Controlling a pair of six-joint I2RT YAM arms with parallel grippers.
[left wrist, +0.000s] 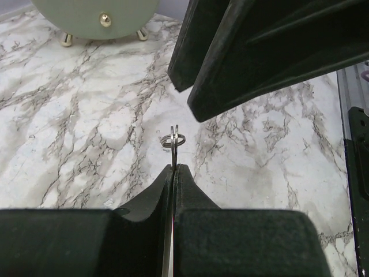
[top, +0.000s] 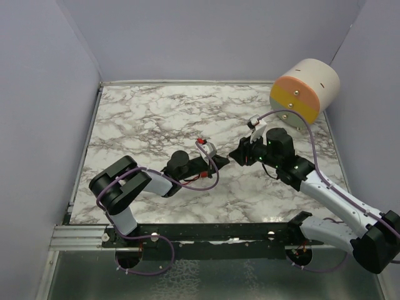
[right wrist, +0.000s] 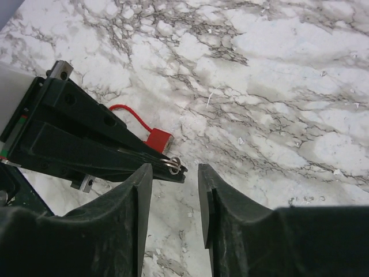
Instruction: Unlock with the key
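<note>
My left gripper (top: 220, 161) is shut on a thin metal key (left wrist: 173, 151). The key's ring (left wrist: 173, 140) sticks out past the fingertips (left wrist: 183, 173). The ring also shows in the right wrist view (right wrist: 174, 165) at the tip of the left fingers (right wrist: 86, 144). My right gripper (top: 240, 155) is open and empty. Its fingers (right wrist: 204, 190) straddle the air just in front of the key ring, apart from it. A small red padlock (right wrist: 158, 140) with a red cable loop lies on the marble table (top: 150, 119) just behind the left gripper; it also shows in the top view (top: 200, 140).
A cylinder with a pink and yellow face and brass knobs (top: 304, 90) stands at the back right; it also shows in the left wrist view (left wrist: 95, 17). Lilac walls close in the table on the left, back and right. A metal rail (top: 81, 236) runs along the near edge.
</note>
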